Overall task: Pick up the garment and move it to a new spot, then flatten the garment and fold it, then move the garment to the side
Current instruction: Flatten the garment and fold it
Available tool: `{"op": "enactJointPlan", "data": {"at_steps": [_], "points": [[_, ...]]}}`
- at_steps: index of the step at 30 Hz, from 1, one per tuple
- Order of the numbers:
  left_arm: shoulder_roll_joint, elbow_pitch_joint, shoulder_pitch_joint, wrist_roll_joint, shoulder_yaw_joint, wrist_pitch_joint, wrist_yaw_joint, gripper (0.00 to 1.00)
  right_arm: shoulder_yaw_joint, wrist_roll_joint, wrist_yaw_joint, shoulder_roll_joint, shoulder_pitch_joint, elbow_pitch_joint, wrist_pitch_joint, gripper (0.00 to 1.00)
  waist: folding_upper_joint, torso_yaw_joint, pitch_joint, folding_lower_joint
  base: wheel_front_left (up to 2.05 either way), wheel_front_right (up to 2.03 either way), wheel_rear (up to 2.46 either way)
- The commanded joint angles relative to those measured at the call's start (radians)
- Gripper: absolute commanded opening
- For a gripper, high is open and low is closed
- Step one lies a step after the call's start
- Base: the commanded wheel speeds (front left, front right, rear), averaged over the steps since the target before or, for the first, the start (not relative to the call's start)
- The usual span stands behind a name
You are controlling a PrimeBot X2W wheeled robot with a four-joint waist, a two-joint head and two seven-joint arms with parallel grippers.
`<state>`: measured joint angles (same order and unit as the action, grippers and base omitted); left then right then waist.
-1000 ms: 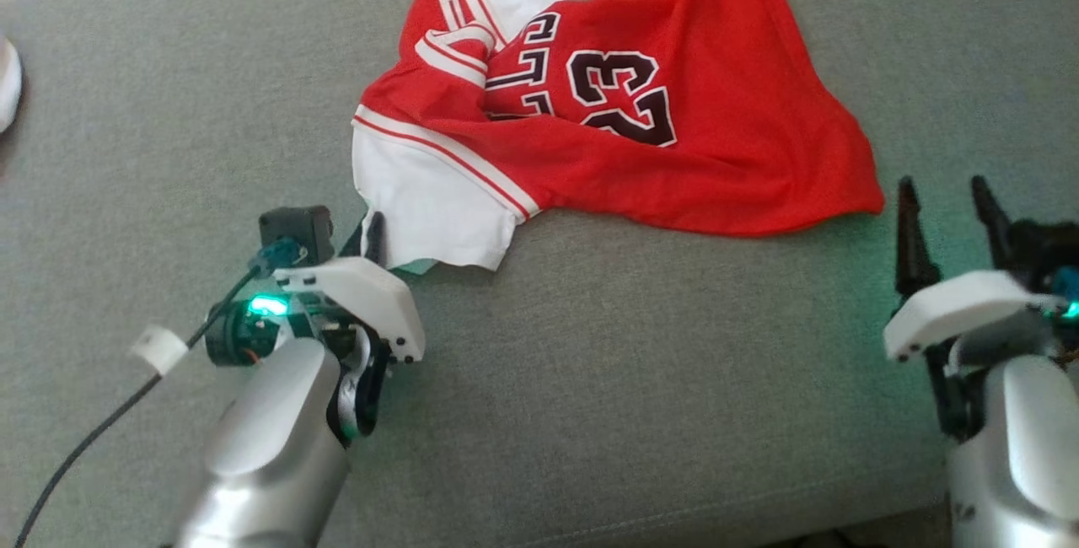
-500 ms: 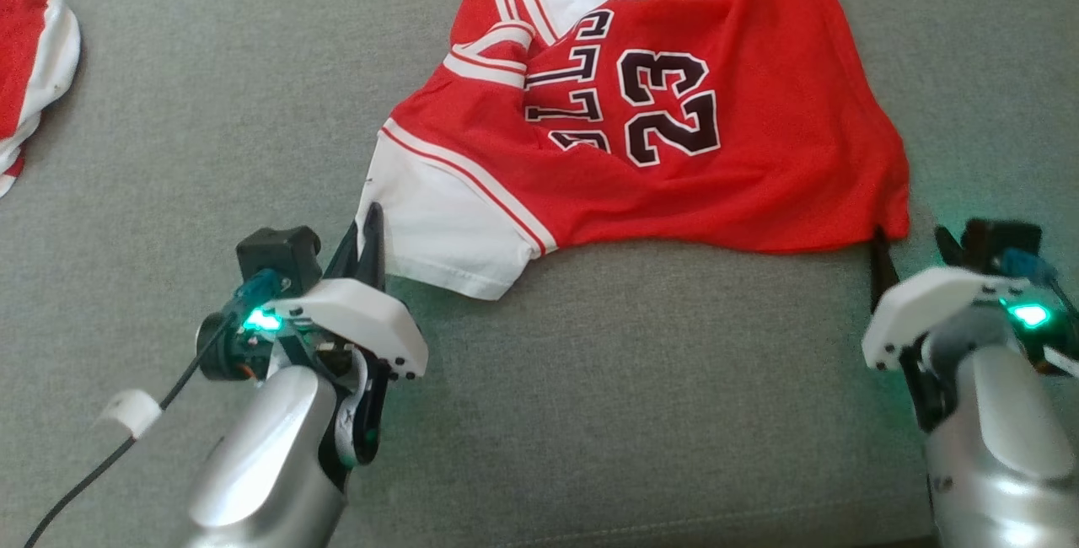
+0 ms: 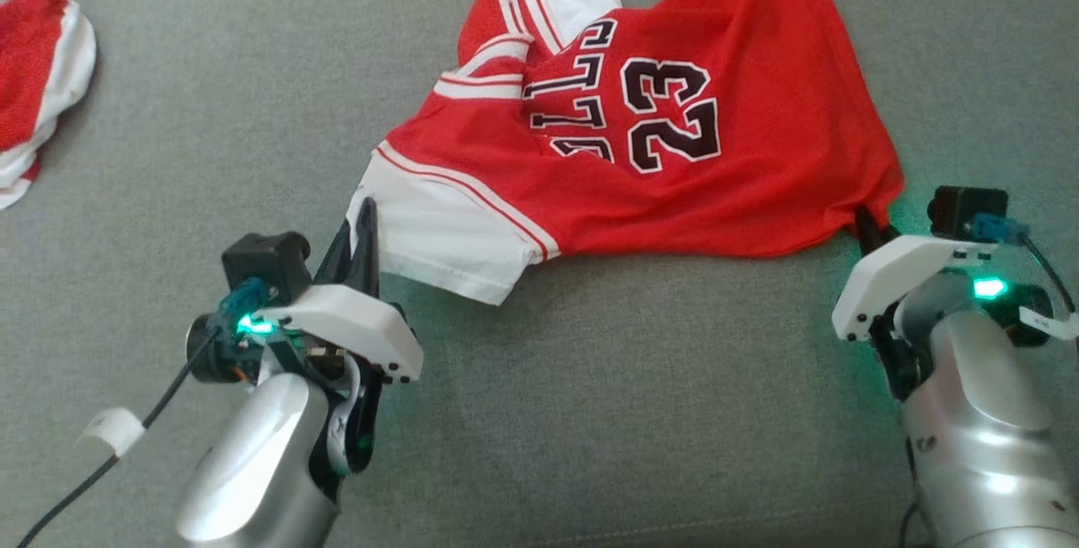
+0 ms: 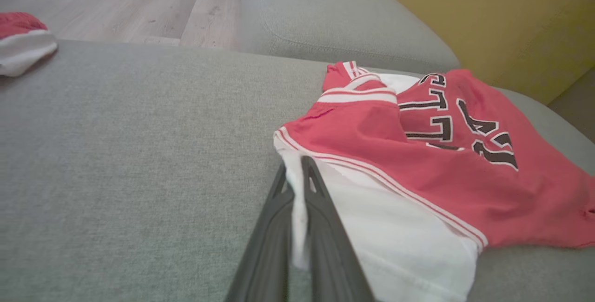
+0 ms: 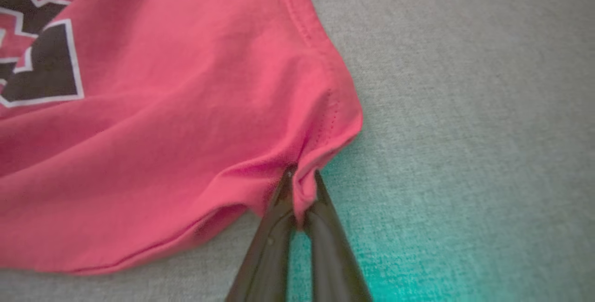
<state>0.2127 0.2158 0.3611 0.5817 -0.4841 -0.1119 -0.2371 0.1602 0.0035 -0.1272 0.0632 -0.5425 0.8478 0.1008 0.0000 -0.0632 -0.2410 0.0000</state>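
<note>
The red jersey [image 3: 759, 194] with the number 23 lies crumpled on the grey couch seat [image 3: 590, 413], up in the middle and a bit to the right in the head view; the left gripper [image 3: 364, 215] is at the jersey's white sleeve [image 3: 438, 236], at the near left corner, and its two dark fingers are pinched together on the sleeve's edge; the right gripper [image 3: 866, 226] is at the near right corner, and its fingers are squeezed tight on a small bunch of red cloth; so the jersey stretches between the two grippers. The left wrist view shows from close up a thin strip of white cloth running down between the left fingers; it also shows a wooden floor [image 4: 116, 0] past the far edge of the seat, another grey cushion [image 4: 334, 18] behind the jersey, and a yellow wall [image 4: 488, 14]; the right wrist view shows the stitched hem puckered where the right fingers bite it, with green light on the couch beside them. Another red and white cloth [image 3: 38, 118] lies at the far left edge of the head view, well apart from the jersey; a wide stretch of grey seat lies between the two, and more seat lies near the robot, between its two arms; the top of the jersey runs off the top of the head view.
</note>
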Motion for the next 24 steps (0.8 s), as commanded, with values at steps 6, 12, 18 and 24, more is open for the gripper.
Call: {"op": "enactJointPlan", "data": {"at_steps": [6, 12, 18, 24], "points": [[0.010, -0.090, 0.011, 0.075, 0.074, 0.019, 0.028, 0.00, -0.077, 0.104, -0.003, 0.024, 0.003, -0.069, -0.078, 0.00, 0.0000, 0.007, 0.098, 0.0000, 0.00, 0.00, 0.00], [0.004, -0.213, 0.007, 0.177, 0.137, 0.006, 0.060, 0.00, -0.131, 0.211, -0.003, 0.075, 0.029, -0.258, -0.105, 0.00, 0.0000, 0.017, 0.217, 0.0000, 0.00, 0.00, 0.00], [0.061, -0.420, 0.053, 0.210, 0.200, -0.050, 0.048, 0.00, -0.128, 0.271, -0.003, 0.116, 0.093, -0.593, -0.030, 0.00, 0.0000, 0.027, 0.309, 0.0000, 0.00, 0.00, 0.00], [0.155, -0.614, 0.152, 0.180, 0.221, -0.168, 0.020, 0.00, -0.076, 0.272, -0.003, 0.125, 0.151, -0.975, 0.107, 0.00, 0.0000, 0.031, 0.354, 0.0000, 0.00, 0.00, 0.00]]}}
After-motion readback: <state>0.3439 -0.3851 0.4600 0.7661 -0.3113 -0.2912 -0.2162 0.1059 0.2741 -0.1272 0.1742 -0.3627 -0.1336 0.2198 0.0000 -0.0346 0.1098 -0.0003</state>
